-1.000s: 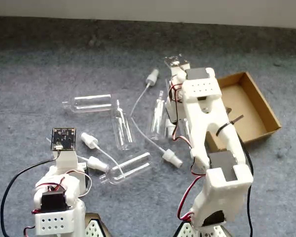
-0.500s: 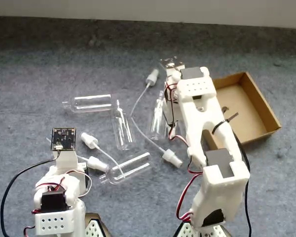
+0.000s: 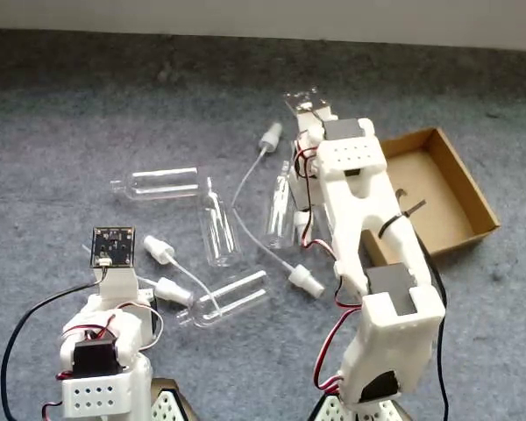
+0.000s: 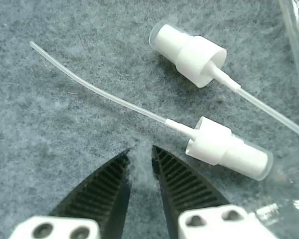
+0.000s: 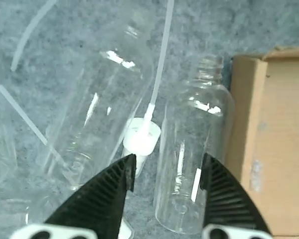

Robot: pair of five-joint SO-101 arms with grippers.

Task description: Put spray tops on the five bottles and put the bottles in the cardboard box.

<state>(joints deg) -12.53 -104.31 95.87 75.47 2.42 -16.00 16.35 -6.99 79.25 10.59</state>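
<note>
Two grippers over a grey carpet (image 3: 61, 114).

Left gripper (image 4: 139, 155): the jaws are drawn near each other but do not touch. A narrow strip of carpet shows between the tips, and nothing is held. Just ahead of the tips a white spray top (image 4: 224, 148) lies on its side, its dip tube (image 4: 99, 92) running across the front of both jaws. A second spray top (image 4: 189, 47) lies farther ahead, apart from the first.

Right gripper (image 5: 168, 160): the jaws are partly open and grip nothing. Between them lies a clear bottle (image 5: 194, 149), uncapped, with its neck pointing away from the gripper and its body closer to one jaw. Beyond that jaw, just beside the bottle, is the wall of the cardboard box (image 5: 276, 139). At the tip of the other jaw sits a third spray top (image 5: 141, 137), its tube leading straight ahead. Beyond this jaw lies another bottle (image 5: 97, 94), also without a top.

From above, a far bottle (image 3: 158, 184) lies on the carpet well ahead of the left gripper, uncapped and well apart from the box.
</note>
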